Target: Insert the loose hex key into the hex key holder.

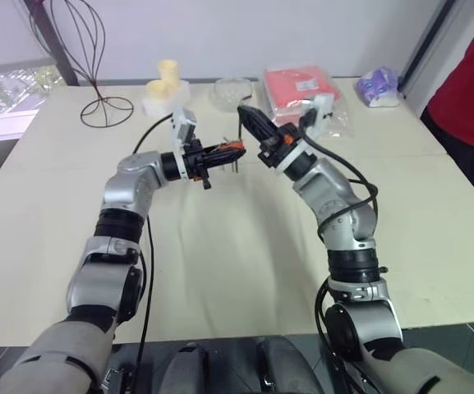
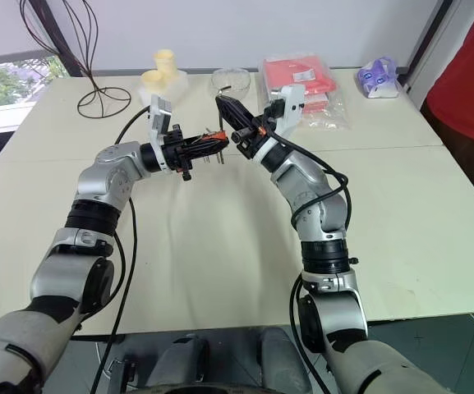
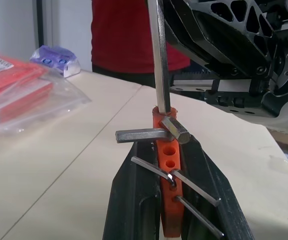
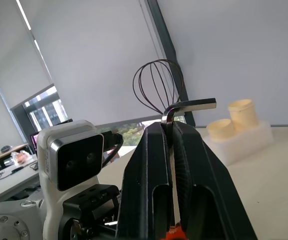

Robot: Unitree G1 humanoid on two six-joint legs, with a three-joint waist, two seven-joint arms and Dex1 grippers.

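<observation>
Key tip at holder, both held above the table's middle.
Your right gripper (image 4: 169, 131) pinches the thin dark grey L-shaped hex key (image 3: 159, 55); your left gripper (image 3: 176, 150) clamps the red-orange plastic holder block (image 3: 167, 165), key's long leg entering its top hole.

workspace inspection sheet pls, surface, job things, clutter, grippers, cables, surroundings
surface: pale table, bare near the robot.
job's things: hex key holder clamped upright between fingers; loose hex key standing with its long leg at the holder's top.
clutter: red packets in a clear bag, purple pack, pale yellow cups, wire stand, along the far edge.
grippers: left gripper shut on the holder; right gripper shut on the key.
cables: black cable along each arm.
surroundings: person in red, window.
</observation>
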